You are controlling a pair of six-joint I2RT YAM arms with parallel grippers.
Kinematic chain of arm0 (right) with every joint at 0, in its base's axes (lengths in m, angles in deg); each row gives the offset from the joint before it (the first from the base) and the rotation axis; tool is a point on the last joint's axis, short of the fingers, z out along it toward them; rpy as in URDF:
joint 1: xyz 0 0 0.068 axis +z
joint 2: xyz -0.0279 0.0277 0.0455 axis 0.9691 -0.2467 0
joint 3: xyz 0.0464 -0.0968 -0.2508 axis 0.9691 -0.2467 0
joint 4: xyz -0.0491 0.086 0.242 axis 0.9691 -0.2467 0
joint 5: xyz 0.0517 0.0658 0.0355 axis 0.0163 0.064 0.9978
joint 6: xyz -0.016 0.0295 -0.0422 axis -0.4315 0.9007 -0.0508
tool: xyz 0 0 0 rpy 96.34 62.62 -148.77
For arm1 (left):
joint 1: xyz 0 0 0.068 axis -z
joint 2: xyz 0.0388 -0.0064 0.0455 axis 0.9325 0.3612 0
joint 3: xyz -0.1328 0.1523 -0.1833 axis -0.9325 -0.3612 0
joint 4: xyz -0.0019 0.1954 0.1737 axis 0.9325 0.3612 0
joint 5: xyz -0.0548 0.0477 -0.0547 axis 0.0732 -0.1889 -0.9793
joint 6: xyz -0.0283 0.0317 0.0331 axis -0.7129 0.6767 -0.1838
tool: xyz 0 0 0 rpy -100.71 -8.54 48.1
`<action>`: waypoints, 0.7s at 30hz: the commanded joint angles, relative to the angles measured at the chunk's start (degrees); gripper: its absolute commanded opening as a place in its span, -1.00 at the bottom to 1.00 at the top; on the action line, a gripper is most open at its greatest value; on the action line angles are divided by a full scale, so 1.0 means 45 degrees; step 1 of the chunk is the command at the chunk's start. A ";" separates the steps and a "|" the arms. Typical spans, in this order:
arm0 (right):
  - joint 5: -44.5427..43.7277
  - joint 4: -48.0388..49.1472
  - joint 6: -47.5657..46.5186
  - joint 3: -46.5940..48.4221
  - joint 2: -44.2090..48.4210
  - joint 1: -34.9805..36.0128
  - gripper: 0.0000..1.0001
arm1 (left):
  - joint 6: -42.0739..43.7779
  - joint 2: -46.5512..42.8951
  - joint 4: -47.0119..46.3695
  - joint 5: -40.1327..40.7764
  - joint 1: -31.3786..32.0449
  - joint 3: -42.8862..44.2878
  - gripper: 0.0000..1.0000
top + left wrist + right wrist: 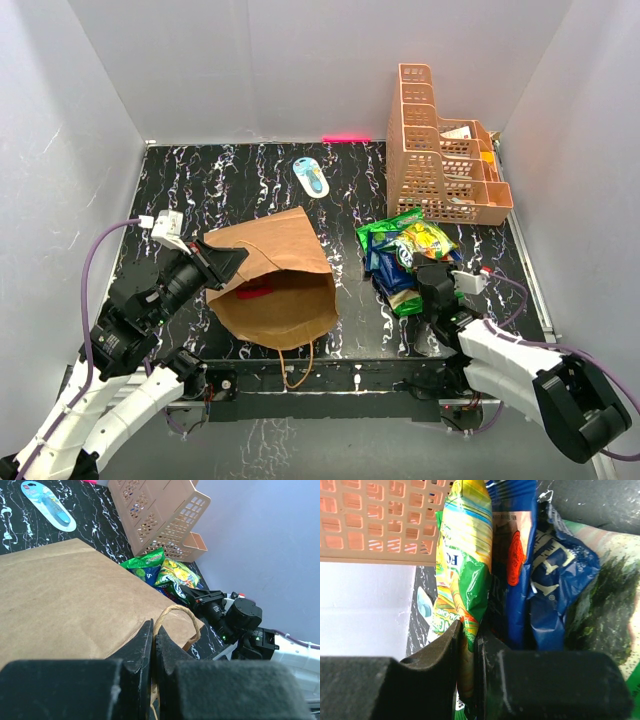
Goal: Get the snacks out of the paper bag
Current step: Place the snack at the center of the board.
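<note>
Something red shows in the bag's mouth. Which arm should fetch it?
Right. The left gripper is shut on the paper bag, holding it; the right gripper only needs to drop its yellow-green packet first.

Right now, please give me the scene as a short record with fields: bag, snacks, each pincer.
bag: on its side, mouth toward the arms, red thing inside
snacks: piled right of the bag, near the basket
left pincer: shut on the bag's cord handle
right pincer: shut on a yellow-green packet in the pile
</note>
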 commanded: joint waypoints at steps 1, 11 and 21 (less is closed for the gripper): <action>-0.0214 -0.0646 0.0392 -0.0158 -0.0406 -0.0052 -0.83 | 0.0059 0.0030 -0.0310 -0.0125 -0.0005 0.0295 -1.00; 0.0370 -0.2457 -0.0663 0.0057 0.0876 -0.0062 -0.29 | 0.0116 0.0108 -0.0418 -0.0184 0.0002 0.0309 -1.00; 0.2122 -0.8023 -0.2275 0.1613 0.4593 -0.0061 0.40 | 0.0165 0.0061 -0.0396 -0.0163 -0.0002 0.0196 -1.00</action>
